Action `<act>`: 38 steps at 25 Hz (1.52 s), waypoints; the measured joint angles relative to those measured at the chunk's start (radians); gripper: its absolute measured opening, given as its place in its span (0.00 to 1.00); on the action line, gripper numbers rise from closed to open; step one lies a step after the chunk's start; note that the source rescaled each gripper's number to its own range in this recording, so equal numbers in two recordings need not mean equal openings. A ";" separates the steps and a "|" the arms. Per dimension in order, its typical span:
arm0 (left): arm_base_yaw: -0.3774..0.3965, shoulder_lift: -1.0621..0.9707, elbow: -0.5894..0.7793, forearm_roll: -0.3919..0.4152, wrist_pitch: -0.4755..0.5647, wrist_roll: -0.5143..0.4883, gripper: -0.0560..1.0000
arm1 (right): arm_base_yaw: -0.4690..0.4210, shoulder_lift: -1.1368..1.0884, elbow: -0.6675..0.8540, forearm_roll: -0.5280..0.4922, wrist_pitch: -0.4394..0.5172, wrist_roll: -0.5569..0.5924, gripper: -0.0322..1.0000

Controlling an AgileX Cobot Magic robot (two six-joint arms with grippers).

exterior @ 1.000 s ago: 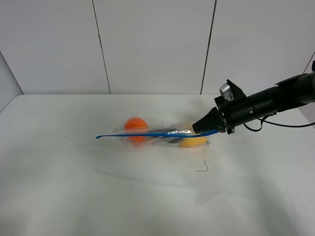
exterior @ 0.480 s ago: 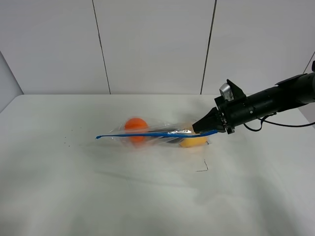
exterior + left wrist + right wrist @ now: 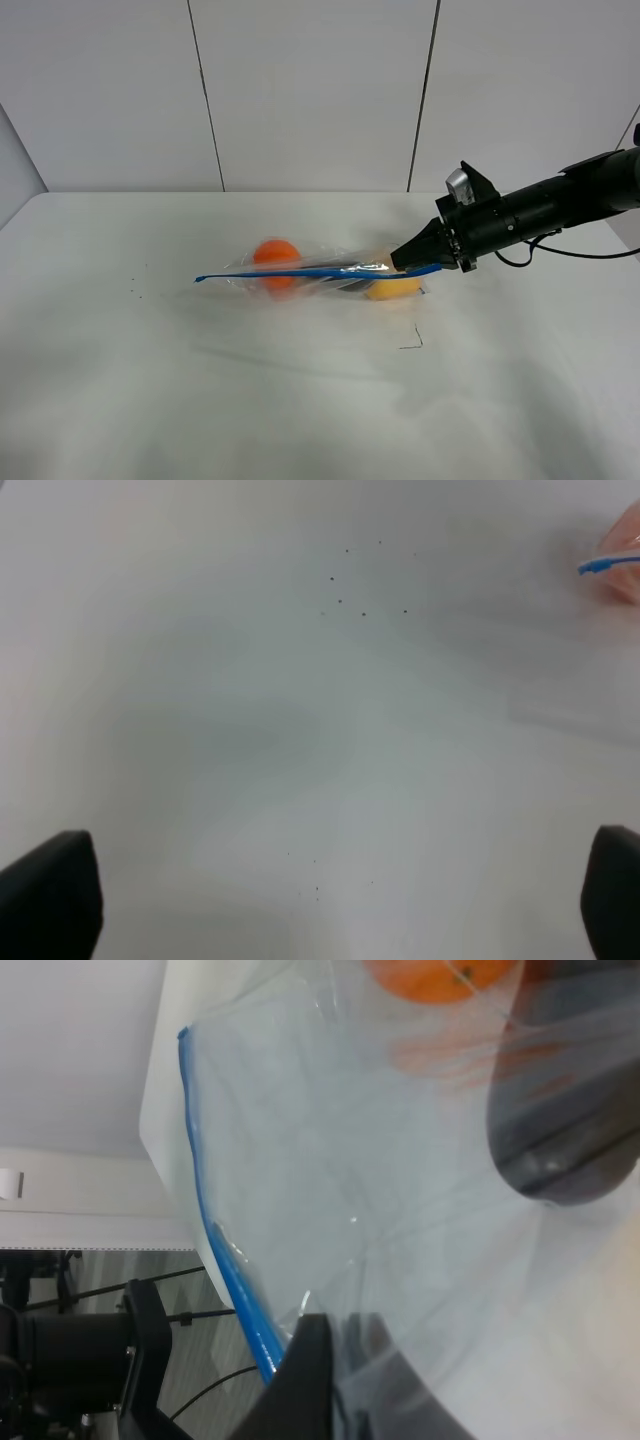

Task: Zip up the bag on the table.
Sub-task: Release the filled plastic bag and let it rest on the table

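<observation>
The bag (image 3: 320,272) lies across the middle of the white table (image 3: 200,400), its blue zipper strip (image 3: 300,272) raised along the top. An orange fruit (image 3: 275,253) and a yellow fruit (image 3: 392,288) show through the film. My right gripper (image 3: 412,260) is shut on the bag's right end by the strip. In the right wrist view the gripper (image 3: 345,1380) pinches the clear film, with the blue strip (image 3: 215,1250), the orange fruit (image 3: 440,975) and a dark purple fruit (image 3: 570,1130) ahead. My left gripper (image 3: 330,895) hangs open over bare table, the strip's left tip (image 3: 610,565) far off.
A small dark mark (image 3: 412,340) sits on the table in front of the bag. Tiny dark specks (image 3: 135,290) dot the surface left of it, and they also show under the left gripper (image 3: 350,590). A panelled white wall (image 3: 310,90) stands behind the table.
</observation>
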 joint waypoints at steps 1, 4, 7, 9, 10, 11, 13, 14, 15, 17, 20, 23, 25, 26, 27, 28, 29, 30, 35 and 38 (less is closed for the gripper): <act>0.000 0.000 0.000 0.000 0.000 0.000 1.00 | 0.000 0.000 0.000 0.000 0.000 0.000 0.03; 0.000 0.000 0.000 0.001 0.000 0.000 1.00 | 0.000 0.000 0.000 0.000 0.000 0.000 0.03; 0.000 0.000 0.000 0.001 0.000 0.000 1.00 | 0.000 0.000 0.000 0.000 0.000 0.000 0.03; 0.000 0.000 0.000 0.001 0.000 0.000 1.00 | 0.000 0.000 0.000 0.000 0.000 0.000 0.03; 0.000 0.000 0.000 0.001 0.000 0.000 1.00 | 0.000 0.000 0.000 0.000 0.000 0.000 0.03; 0.000 0.000 0.000 0.001 0.000 0.000 1.00 | 0.000 0.000 0.000 0.000 0.000 0.001 0.03; 0.000 0.000 0.000 0.001 0.000 0.001 1.00 | 0.000 0.000 0.000 0.000 0.000 0.003 0.03; 0.000 0.000 0.000 0.001 0.000 0.001 1.00 | 0.000 0.000 0.000 0.000 0.000 0.003 0.03; 0.000 0.000 0.000 0.001 0.000 0.001 1.00 | 0.000 0.000 0.000 0.000 0.000 0.003 0.03; 0.000 0.000 0.000 0.001 0.002 0.001 1.00 | 0.000 0.000 0.000 0.000 0.000 0.003 0.07; 0.000 0.000 0.000 0.001 0.002 0.001 1.00 | 0.000 0.000 0.000 0.000 0.001 0.003 0.28; 0.000 0.000 0.000 0.001 0.002 0.001 1.00 | 0.000 0.000 0.000 0.002 0.001 0.007 0.64; 0.000 0.000 0.000 0.001 0.002 0.001 1.00 | 0.000 0.000 0.000 0.006 0.001 0.011 0.84; 0.000 0.000 0.000 0.001 0.002 0.001 1.00 | 0.000 0.000 0.000 0.006 0.001 0.017 0.91; 0.000 0.000 0.000 0.001 0.002 0.001 1.00 | 0.000 0.000 0.000 0.006 0.001 0.025 0.95; 0.000 0.000 0.000 0.001 0.002 0.001 1.00 | 0.000 0.000 0.000 0.006 0.001 0.033 0.97; 0.000 0.000 0.000 0.001 0.002 0.001 1.00 | 0.000 0.000 0.000 0.008 0.001 0.042 0.98; 0.000 0.000 0.000 0.001 0.002 0.001 1.00 | 0.000 0.000 0.000 0.009 0.001 0.049 0.99; 0.000 0.000 0.000 0.001 0.002 0.001 1.00 | 0.000 -0.014 0.000 -0.012 0.001 0.087 1.00; 0.000 0.000 0.000 0.001 0.002 0.001 1.00 | 0.000 -0.044 0.000 -0.050 -0.010 0.126 1.00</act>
